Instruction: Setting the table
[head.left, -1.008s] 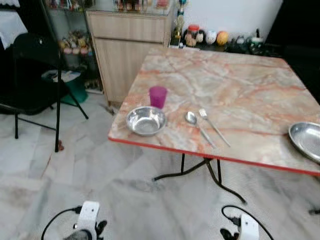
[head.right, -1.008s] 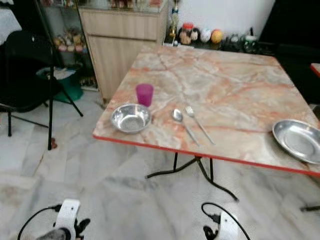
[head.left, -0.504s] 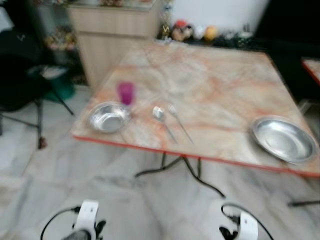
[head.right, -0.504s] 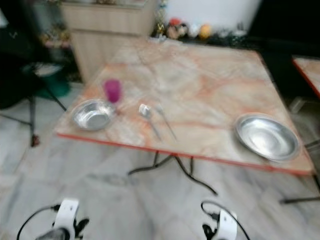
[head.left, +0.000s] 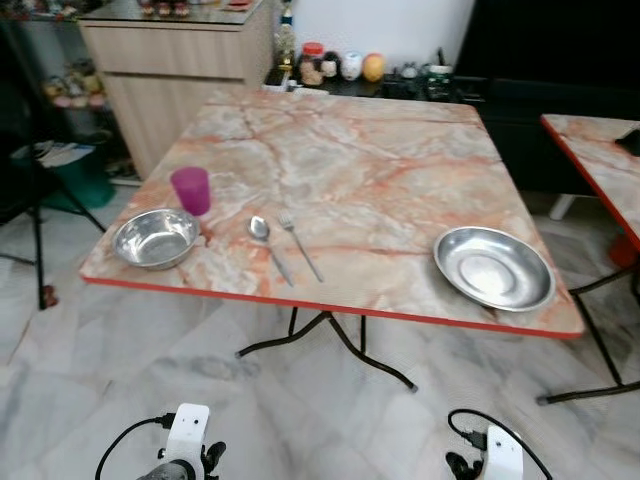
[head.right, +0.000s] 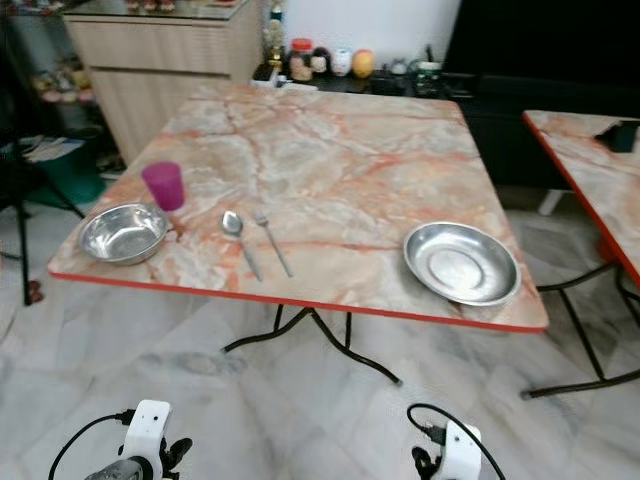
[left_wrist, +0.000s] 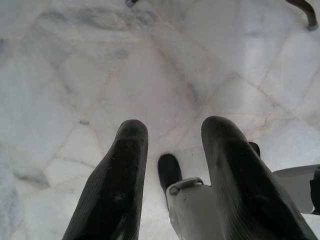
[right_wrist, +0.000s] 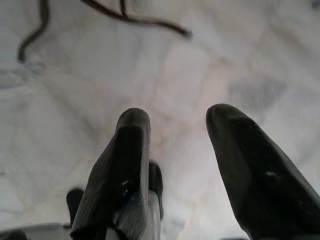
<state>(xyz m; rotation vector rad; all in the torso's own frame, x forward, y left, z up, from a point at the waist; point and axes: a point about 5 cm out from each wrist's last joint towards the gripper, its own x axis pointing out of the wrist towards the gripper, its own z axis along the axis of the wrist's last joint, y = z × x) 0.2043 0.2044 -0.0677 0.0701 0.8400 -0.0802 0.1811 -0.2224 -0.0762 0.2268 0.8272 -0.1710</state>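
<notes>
On the marble-patterned table (head.left: 380, 160) a steel bowl (head.left: 154, 238) sits at the near left corner with a magenta cup (head.left: 191, 190) just behind it. A spoon (head.left: 265, 240) and a fork (head.left: 300, 246) lie side by side right of the bowl. A wide steel plate (head.left: 493, 266) rests near the front right corner. Both arms hang low by the floor. My left gripper (left_wrist: 172, 131) is open over the tiles with nothing between its fingers, and my right gripper (right_wrist: 172, 120) is open too.
A wooden cabinet (head.left: 180, 70) stands behind the table's left side. Jars and ornaments (head.left: 340, 66) line a dark low unit at the back. A second red-edged table (head.left: 600, 160) is at the right. Black chair legs (head.left: 35, 240) stand at the left; folding table legs (head.left: 330, 335) cross underneath.
The camera has swung right: the whole table has shifted left in view, the steel plate and a second table have come further into sight. Nothing on the table has moved.
</notes>
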